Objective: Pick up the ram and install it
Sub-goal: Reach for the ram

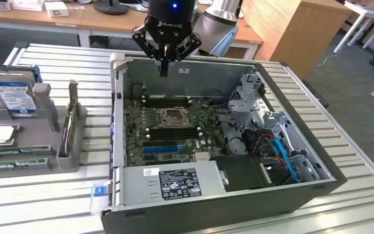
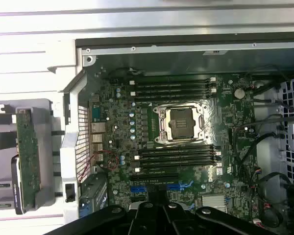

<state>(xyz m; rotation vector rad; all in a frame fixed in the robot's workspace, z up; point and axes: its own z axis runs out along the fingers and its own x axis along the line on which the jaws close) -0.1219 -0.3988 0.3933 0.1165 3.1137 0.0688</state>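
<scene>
Your hand (image 1: 164, 67) hangs shut and empty above the open computer case (image 1: 206, 214). The wrist view shows you an expansion card standing edgewise in the grey holder (image 2: 46, 147) just outside the case.

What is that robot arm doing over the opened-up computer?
The robot arm's gripper hangs above the motherboard in the open computer case. Its fingers are shut and there is nothing in them. The ram, a long green stick, sits in the gray holder beside the case, on the exterior view's left, so it has not been picked up yet. The black memory slots next to the processor socket look empty.
</scene>
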